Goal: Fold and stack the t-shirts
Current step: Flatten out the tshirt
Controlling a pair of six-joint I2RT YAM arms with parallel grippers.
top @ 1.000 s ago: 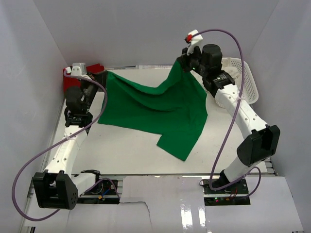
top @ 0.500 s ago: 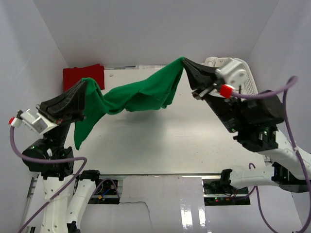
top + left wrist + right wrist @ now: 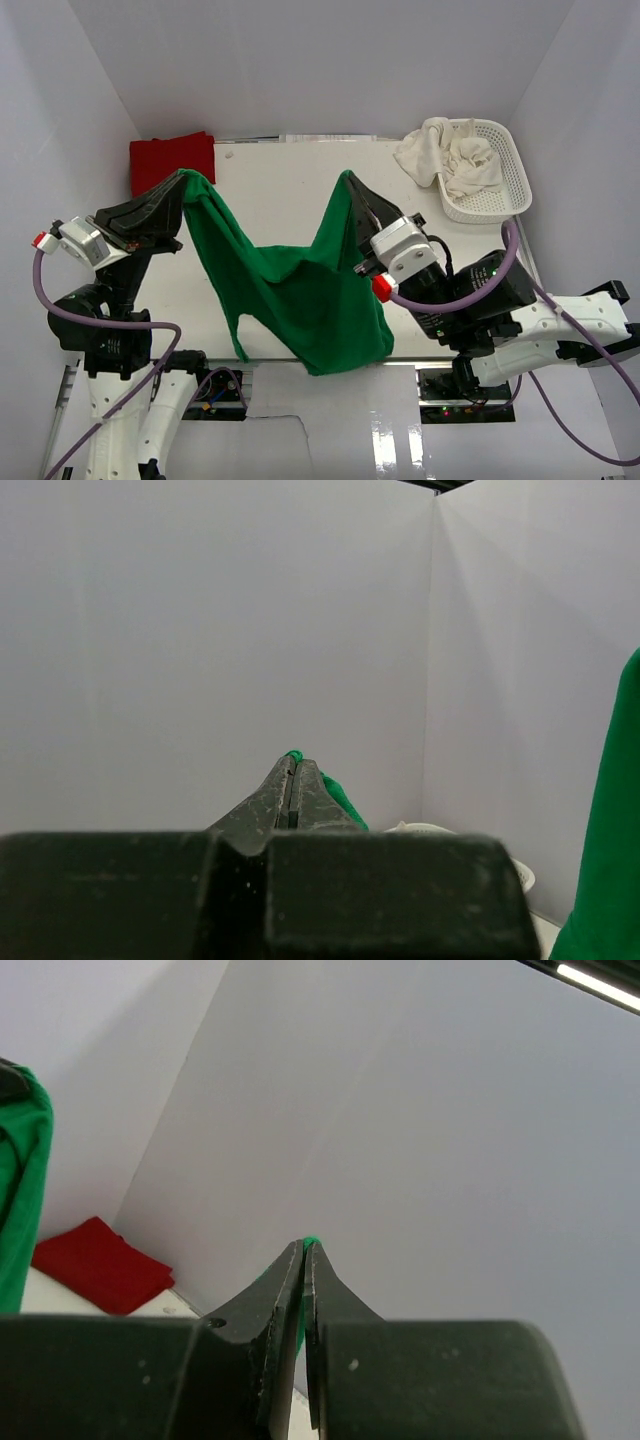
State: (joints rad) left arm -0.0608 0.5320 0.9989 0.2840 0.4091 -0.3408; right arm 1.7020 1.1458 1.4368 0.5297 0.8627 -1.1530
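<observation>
**Green t-shirt held up at two corners, slung between both arms**

Top view, upper left: red t-shirt [image 3: 172, 158] lies folded at the far left corner of the table [image 3: 280, 185], its near edge partly behind the left arm's tip. The right wrist view also shows it, low at the left [image 3: 95, 1265].

Left fingers [image 3: 150, 205], left of centre: closed, pinching one top corner of the green t-shirt [image 3: 290, 290]. In the left wrist view the fingers [image 3: 275, 795] are pressed together with a scrap of green [image 3: 338, 798] peeking out behind them. How much cloth sits inside the pinch is hidden.

Centre: the shirt hangs in a sagging V between the two pinch points. Its lower part drapes to the near table edge at lower centre. Whether it rests on the table or hangs just free I cannot tell. Sleeves and collar are lost in the folds.

Right fingers [image 3: 368, 205], right of centre: closed on the other top corner. The right wrist view shows a green speck at the tips [image 3: 280, 1290].

Upper right: white mesh basket [image 3: 516, 172] holds crumpled cream-white t-shirts [image 3: 450, 160], one spilling over the left rim. Their number is unclear.
</observation>
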